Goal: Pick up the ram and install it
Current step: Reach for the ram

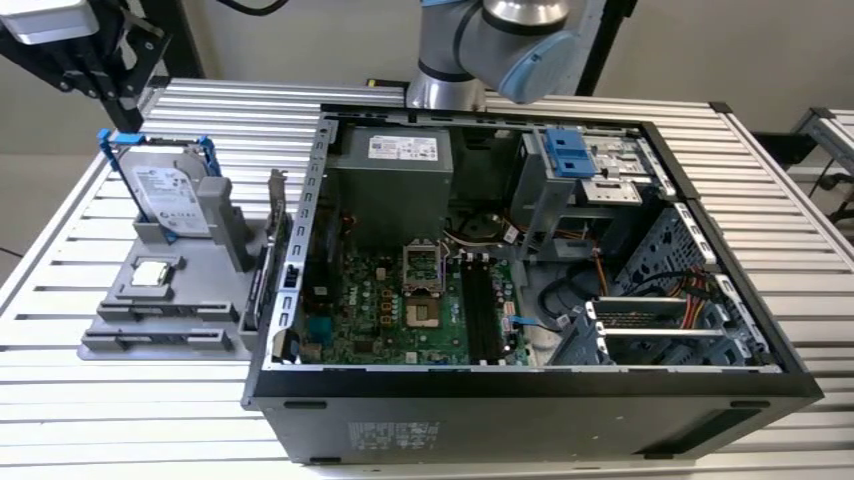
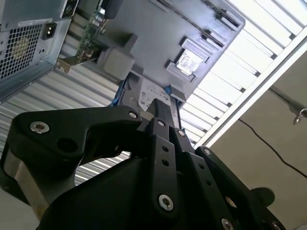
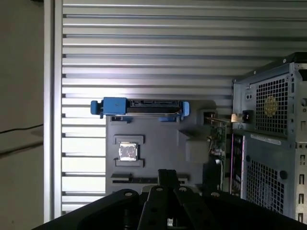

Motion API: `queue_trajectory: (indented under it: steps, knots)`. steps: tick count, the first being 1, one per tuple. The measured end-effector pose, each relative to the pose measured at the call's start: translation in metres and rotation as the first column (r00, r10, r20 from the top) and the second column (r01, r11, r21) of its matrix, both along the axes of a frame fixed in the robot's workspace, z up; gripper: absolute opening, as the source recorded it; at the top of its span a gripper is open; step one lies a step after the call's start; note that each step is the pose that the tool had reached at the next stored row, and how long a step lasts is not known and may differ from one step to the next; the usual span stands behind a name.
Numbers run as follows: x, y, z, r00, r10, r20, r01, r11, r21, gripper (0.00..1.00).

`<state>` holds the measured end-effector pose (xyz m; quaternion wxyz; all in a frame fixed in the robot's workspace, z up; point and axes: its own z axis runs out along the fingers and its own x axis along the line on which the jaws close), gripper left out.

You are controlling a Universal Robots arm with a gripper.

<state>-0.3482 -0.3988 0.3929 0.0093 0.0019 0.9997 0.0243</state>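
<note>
Black and clenched on nothing, the gripper is pointing toward the grey holder, with the ram standing on edge just beside the computer case. The exterior view is showing the motherboard and the hard drive with its white, unreadable label.

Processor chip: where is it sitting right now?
On the exterior view's left, the processor chip lies flat in the gray holder beside the open computer case, close to the upright hard drive.

ram — thin dark stick | on edge in holder slot | just beside gripper tip
</note>
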Motion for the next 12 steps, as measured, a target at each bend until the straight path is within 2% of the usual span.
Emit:
queue_trajectory:
  steps: [7,12]
  knots:
    - [-0.0137,0.0001,0.0,0.9998,0.018,0.0,-0.018,0.9998,0.0,0.0]
    - [-0.0151,0.0,0.0,0.9998,0.02,0.0001,-0.02,0.9998,0.0001,0.0]
